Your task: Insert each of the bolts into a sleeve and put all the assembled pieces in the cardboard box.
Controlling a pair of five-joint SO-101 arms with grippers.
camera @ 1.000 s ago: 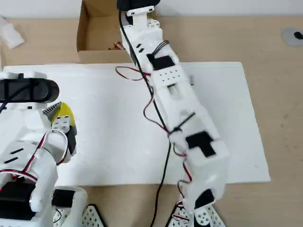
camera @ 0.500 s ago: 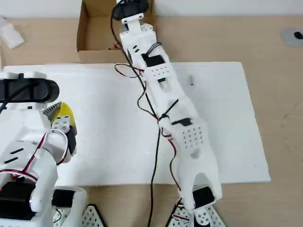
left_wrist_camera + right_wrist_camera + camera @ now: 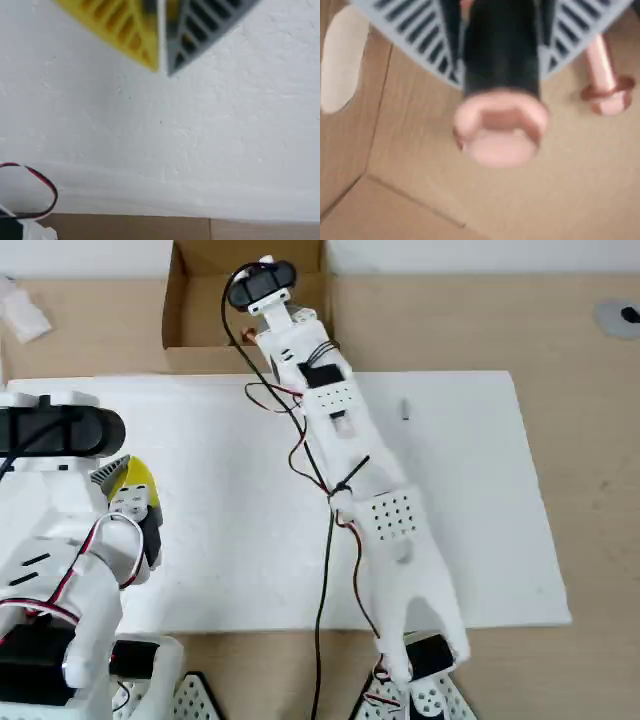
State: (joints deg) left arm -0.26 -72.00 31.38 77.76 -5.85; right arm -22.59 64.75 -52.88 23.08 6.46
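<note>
My right gripper [image 3: 500, 75] is shut on an assembled piece: a black sleeve [image 3: 501, 45] with a pink bolt head [image 3: 499, 131] sticking out of its end. It hangs just above the floor of the cardboard box [image 3: 530, 200]. Another pink bolt [image 3: 605, 80] lies on the box floor beside it. In the high view the right arm [image 3: 340, 430] stretches across the white board into the cardboard box [image 3: 176, 310] at the back. My left gripper [image 3: 128, 488], yellow and grey, is shut and holds nothing; its fingertips [image 3: 150, 55] hover over the white board [image 3: 200, 140].
A small dark piece [image 3: 404, 410] lies on the white board [image 3: 480, 500] right of the right arm. A white object [image 3: 22, 312] sits at the back left and a grey one [image 3: 620, 316] at the back right. The board's far edge is closer to the left gripper than the near edge.
The right arm has swung left and drawn its wrist back a little over the cardboard box. The left arm has not moved.
</note>
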